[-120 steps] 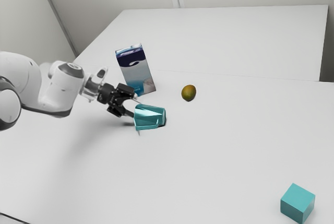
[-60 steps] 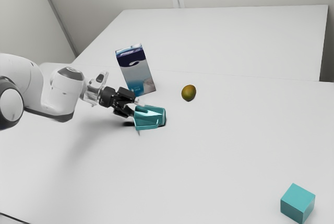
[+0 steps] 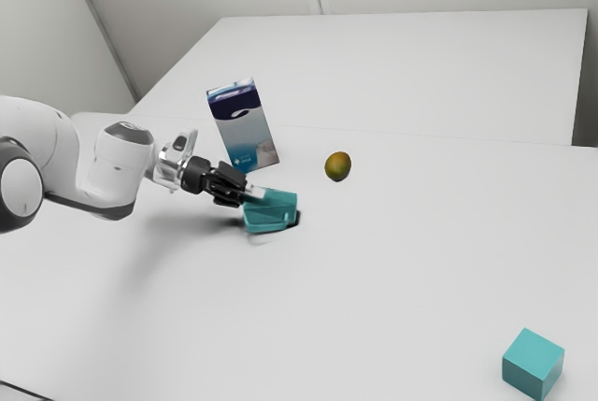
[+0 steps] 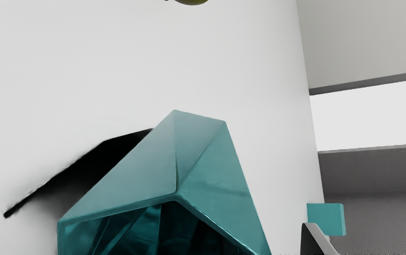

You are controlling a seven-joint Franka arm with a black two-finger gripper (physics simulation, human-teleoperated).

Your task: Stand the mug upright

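In the exterior view my gripper (image 3: 254, 193) reaches the near end of the teal mug (image 3: 272, 211), which lies on its side on the table. From the wrist view, the faceted mug (image 4: 210, 159) has its dark open mouth facing my hand. One finger of my gripper (image 4: 203, 246) stands out beside the mug with a gap between them, so the gripper is open; the other finger is hidden.
A blue and white carton (image 3: 245, 130) stands behind the gripper, and a brown-green fruit (image 3: 338, 166) lies beyond the mug. Near the exterior view's lower right sits a teal cube (image 3: 533, 364), on the white table (image 3: 402, 298).
My hand has turned and moved slightly toward the exterior view's right, bringing the fingertips over the mug's near end. The mug has shifted very slightly.
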